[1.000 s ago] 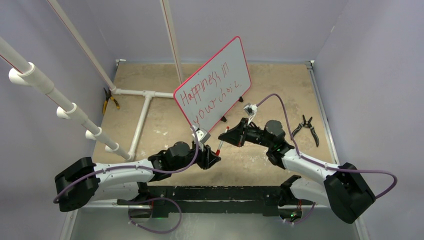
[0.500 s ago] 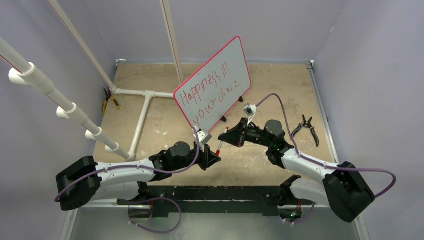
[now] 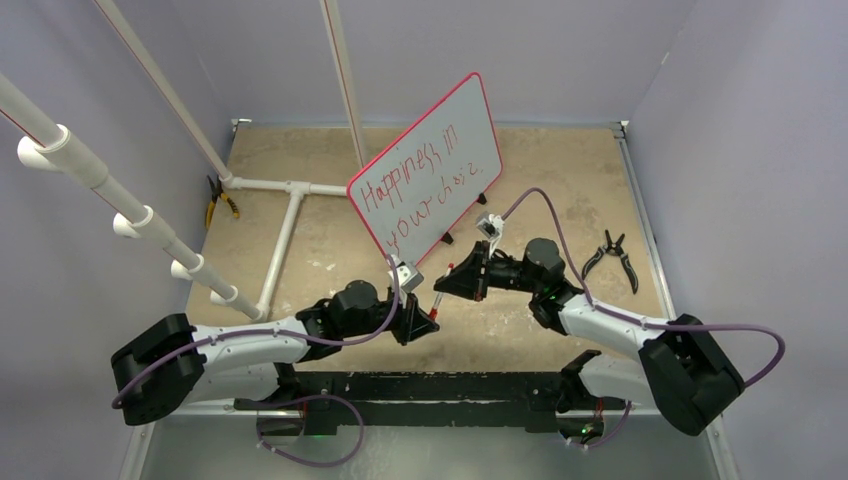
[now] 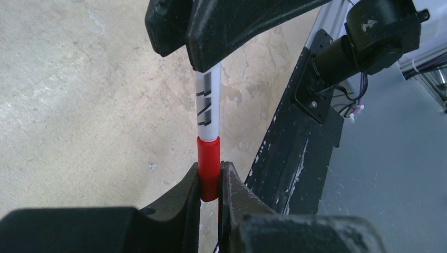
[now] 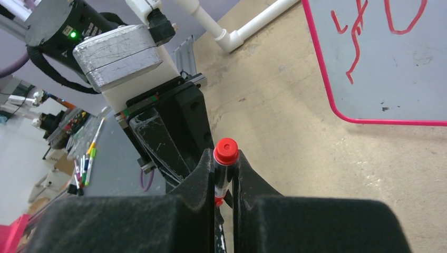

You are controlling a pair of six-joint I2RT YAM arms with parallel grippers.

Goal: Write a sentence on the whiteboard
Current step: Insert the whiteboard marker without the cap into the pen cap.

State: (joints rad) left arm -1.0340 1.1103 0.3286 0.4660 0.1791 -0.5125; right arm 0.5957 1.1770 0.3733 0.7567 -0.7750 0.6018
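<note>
The whiteboard (image 3: 430,180) leans tilted at the back of the table, and the red sentence (image 3: 415,190) runs across it in two slanted lines. Its lower corner (image 5: 379,79) and some lettering (image 5: 358,42) show in the right wrist view. Between the arms is a white marker (image 3: 441,290). My right gripper (image 3: 447,281) is shut on its barrel (image 4: 208,105), and the red end plug (image 5: 225,151) sticks out past the right gripper (image 5: 225,161). My left gripper (image 4: 211,171) is shut on the marker's red cap (image 4: 209,163). The left gripper (image 3: 430,316) sits in front of the board.
A white PVC pipe frame (image 3: 285,215) lies at the left. Slanted pipes (image 3: 120,200) rise over the left side and a pole (image 3: 343,70) stands behind the board. Black pliers (image 3: 612,255) lie at the right, and yellow-handled pliers (image 3: 215,200) by the left wall.
My left gripper's jaws have closed on the marker's red cap. The right gripper, still holding the marker, has shifted slightly toward the near edge.
</note>
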